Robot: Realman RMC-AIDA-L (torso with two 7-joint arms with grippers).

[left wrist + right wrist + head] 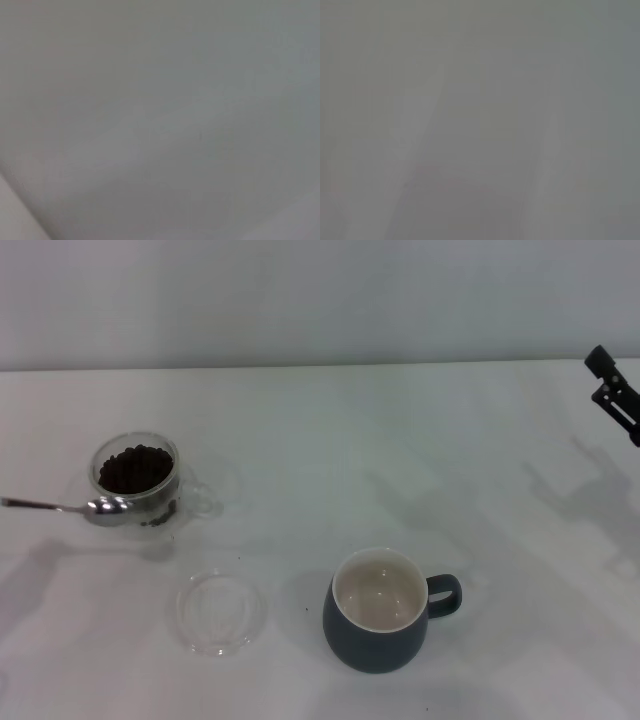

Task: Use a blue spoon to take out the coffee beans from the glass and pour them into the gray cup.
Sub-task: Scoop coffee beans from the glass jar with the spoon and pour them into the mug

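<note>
The glass [137, 480] sits on the white table [400, 460], full of beans [134, 468]. The spoon [70, 506] has its metal bowl in the air, clear of the glass, stem running off toward the robot's left and out of view. A flat clear dish [220, 613] lies in front of the glass. The cup [383, 610] stands to the right of the dish, empty. Right gripper [615, 390] is far right of the glass; its fingers are open. Left gripper isn't visible.
</note>
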